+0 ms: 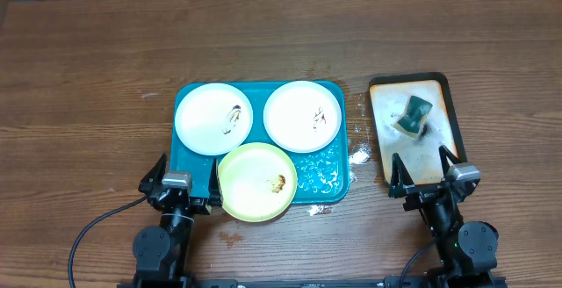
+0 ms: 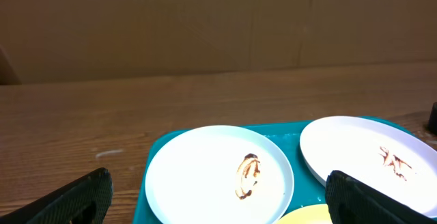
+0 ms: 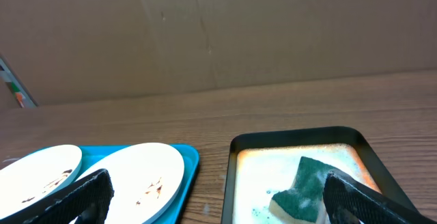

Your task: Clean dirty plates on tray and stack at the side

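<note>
The teal-blue tray [image 1: 332, 176] holds three smeared plates: a white plate [image 1: 213, 118] at back left, a white plate [image 1: 302, 115] at back right, and a pale yellow-green plate [image 1: 255, 181] at the front. In the left wrist view the left white plate [image 2: 218, 173] lies ahead, the right one [image 2: 362, 152] to its right. My left gripper [image 1: 184, 181] is open and empty at the tray's near left corner. My right gripper [image 1: 426, 174] is open and empty at the near edge of the tan tray. The right wrist view shows the right white plate [image 3: 140, 179].
A smaller black-rimmed tan tray [image 1: 441, 139] with soapy foam stands right of the teal tray and holds a green sponge [image 1: 415, 114], also in the right wrist view [image 3: 300, 190]. Foam spots lie on the wooden table [image 1: 88, 86] between the trays.
</note>
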Available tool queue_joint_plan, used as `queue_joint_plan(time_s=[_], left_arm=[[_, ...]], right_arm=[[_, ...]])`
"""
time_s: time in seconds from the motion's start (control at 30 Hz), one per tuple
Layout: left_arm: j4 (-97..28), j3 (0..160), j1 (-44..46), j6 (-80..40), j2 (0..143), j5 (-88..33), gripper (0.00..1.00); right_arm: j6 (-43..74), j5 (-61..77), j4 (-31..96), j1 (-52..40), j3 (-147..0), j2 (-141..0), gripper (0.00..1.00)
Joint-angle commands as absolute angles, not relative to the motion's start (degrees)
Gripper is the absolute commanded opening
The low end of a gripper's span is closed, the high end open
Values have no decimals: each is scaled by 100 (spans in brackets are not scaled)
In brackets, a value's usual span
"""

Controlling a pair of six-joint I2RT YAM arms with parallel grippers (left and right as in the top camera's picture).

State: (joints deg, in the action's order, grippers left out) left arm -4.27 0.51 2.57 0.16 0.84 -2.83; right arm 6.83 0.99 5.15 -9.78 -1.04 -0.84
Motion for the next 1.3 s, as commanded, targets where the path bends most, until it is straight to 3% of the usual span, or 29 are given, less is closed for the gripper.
queue_joint_plan(time_s=[0.0, 0.77, 1.07, 1.27], left_arm=[[-427, 27, 226, -40, 25, -344, 100], [-427, 27, 226, -40, 25, -342, 100], [-427, 27, 226, -40, 25, -344, 100], [-427, 27, 226, -40, 25, -344, 100]], right_arm=[[711, 10, 480, -956, -47, -16, 100], [757, 8, 425, -956, -64, -16, 100], [753, -117, 2176, -956, -937, -231, 100], [755, -139, 2532, -956, -1841, -908, 100]])
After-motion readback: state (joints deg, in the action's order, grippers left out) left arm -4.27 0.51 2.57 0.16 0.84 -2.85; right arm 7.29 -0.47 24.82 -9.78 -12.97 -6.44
